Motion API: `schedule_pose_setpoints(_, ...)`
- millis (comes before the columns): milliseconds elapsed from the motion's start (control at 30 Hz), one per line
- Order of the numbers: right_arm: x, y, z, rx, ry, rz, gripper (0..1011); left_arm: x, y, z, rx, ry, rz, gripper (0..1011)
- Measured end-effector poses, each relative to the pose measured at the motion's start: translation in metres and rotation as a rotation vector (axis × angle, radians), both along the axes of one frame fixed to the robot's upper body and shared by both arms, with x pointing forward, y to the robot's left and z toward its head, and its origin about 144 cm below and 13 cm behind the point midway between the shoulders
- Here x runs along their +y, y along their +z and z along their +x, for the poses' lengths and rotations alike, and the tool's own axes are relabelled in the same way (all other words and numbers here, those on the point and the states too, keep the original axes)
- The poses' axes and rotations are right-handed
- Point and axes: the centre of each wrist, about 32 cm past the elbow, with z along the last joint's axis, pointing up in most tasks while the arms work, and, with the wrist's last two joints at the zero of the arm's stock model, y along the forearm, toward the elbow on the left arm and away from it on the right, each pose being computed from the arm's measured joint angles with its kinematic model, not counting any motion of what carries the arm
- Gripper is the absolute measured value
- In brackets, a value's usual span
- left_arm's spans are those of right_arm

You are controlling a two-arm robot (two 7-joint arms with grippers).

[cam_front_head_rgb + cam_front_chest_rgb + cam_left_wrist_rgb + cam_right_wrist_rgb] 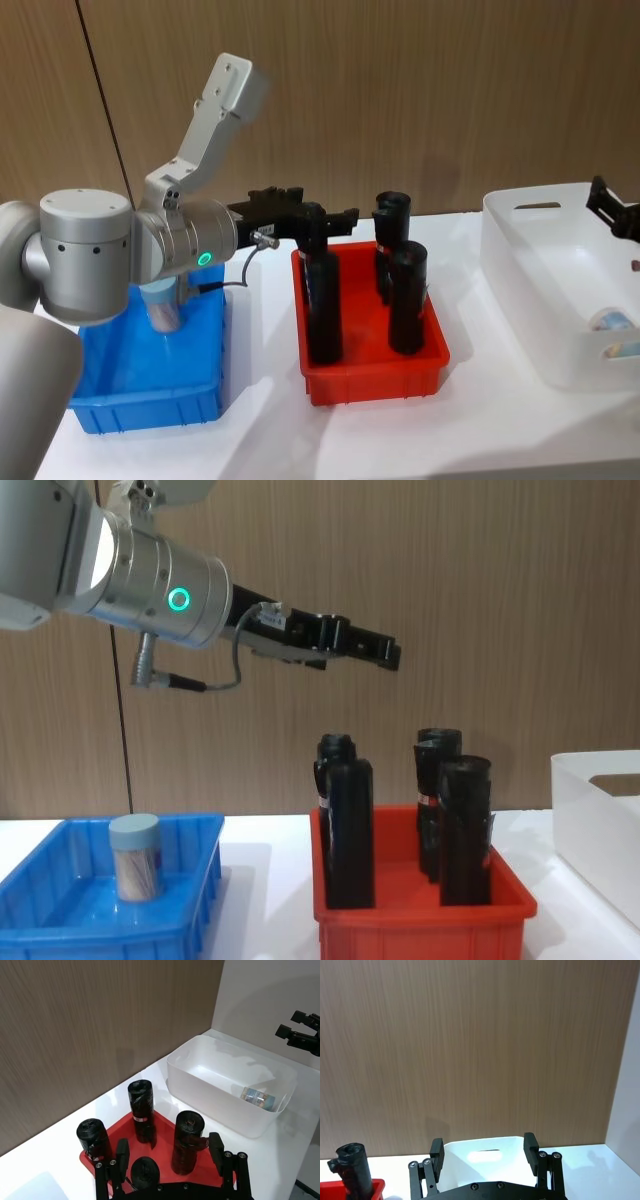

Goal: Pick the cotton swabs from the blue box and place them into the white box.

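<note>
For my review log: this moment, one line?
left gripper open above red plastic bin; right gripper open by translucent white box; clear swab jar inside it; another in blue plastic box

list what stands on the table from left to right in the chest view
blue box with one cotton swab jar inside → red bin of black bag rolls → white box at the right edge; the left gripper hangs above the red bin, jaws open

2 cotton swabs [134, 858] jars, 4 black bag rolls. Bins x3: blue box [100, 942], red bin [375, 378], white box [515, 280].
</note>
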Motion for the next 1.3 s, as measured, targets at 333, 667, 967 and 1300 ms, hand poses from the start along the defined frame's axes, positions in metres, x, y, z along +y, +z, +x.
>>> schedule_pose_setpoints(333, 0.017, -0.01, -0.016, 0.012, 0.076, -0.021, 1002, 0.001, -0.02, -0.011, -0.062, 0.048, 0.023, 1004)
schedule_pose_setpoints(667, 0.042, -0.024, -0.042, 0.031, 0.198, -0.04, 1002, 0.002, -0.049, -0.03, -0.161, 0.114, 0.049, 1004)
schedule_pose_setpoints(967, 0.064, -0.035, -0.068, 0.049, 0.307, -0.044, 1002, 0.001, -0.074, -0.049, -0.248, 0.165, 0.061, 1004)
schedule_pose_setpoints(1300, 0.073, -0.039, -0.079, 0.057, 0.351, -0.042, 1002, 0.001, -0.099, -0.072, -0.342, 0.216, 0.06, 1004)
